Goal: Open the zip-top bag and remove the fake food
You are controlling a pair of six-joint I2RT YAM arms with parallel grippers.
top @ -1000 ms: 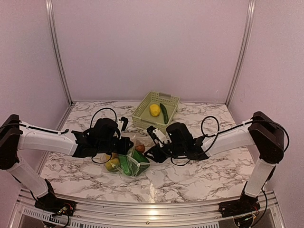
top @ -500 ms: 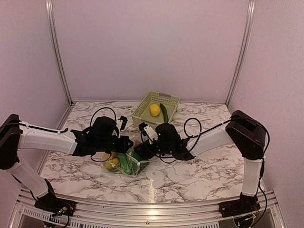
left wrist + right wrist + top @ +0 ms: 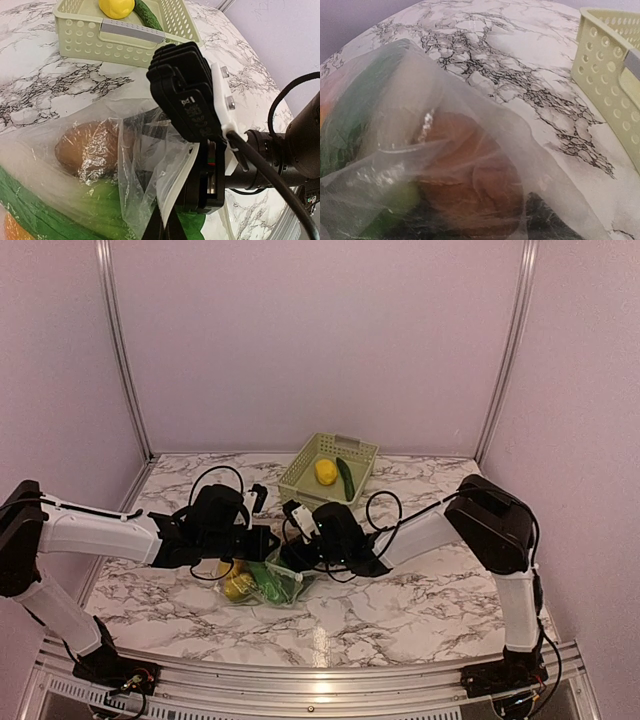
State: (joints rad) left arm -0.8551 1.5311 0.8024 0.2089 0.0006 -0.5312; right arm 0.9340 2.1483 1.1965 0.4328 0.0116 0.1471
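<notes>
Clear thin film: the bag [image 3: 268,578] looks limp, light and slippery, sagging ahead of the left gripper [image 3: 162,227], whose fingers pinch its mouth edge. The right gripper [image 3: 293,558] is at the mouth, fingers partly open. Grip the stiffer zip strip [image 3: 172,192].

At centre frame the left gripper [image 3: 262,543] and right gripper [image 3: 292,556] meet over the zip-top bag [image 3: 277,590], with yellow and green fake food [image 3: 238,586] inside. Above them, a pale green basket [image 3: 296,465] holds a lemon [image 3: 325,471] and a cucumber [image 3: 345,478].
</notes>
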